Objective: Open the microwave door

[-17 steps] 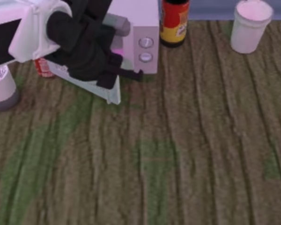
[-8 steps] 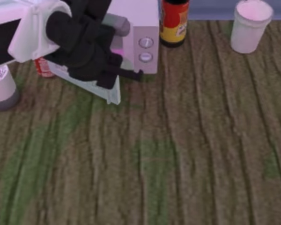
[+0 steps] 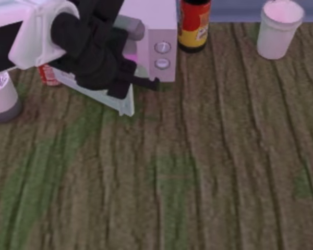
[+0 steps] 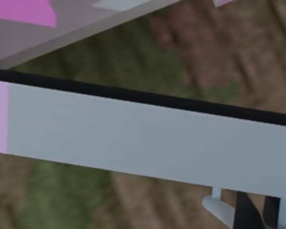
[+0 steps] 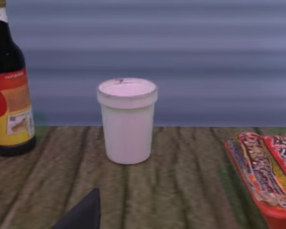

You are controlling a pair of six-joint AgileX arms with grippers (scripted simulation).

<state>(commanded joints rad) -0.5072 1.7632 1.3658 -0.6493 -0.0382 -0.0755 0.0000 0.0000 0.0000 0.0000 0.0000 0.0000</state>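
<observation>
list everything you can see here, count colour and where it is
boxy pale lavender-white microwave: 1, far edge, left of centre
microwave door: 1, pale, swung open, angling out toward the left
dark sauce bottle with red-yellow label: 1, right beside the microwave
plain white cup: 1, far right
white cup with grey base: 1, left edge
small red can: 1, behind the door, partly hidden
red printed packet: 1, right wrist view only
wooden table with green patches: 1
left end effector: black, at the door's edge
right arm: out of the top view
</observation>
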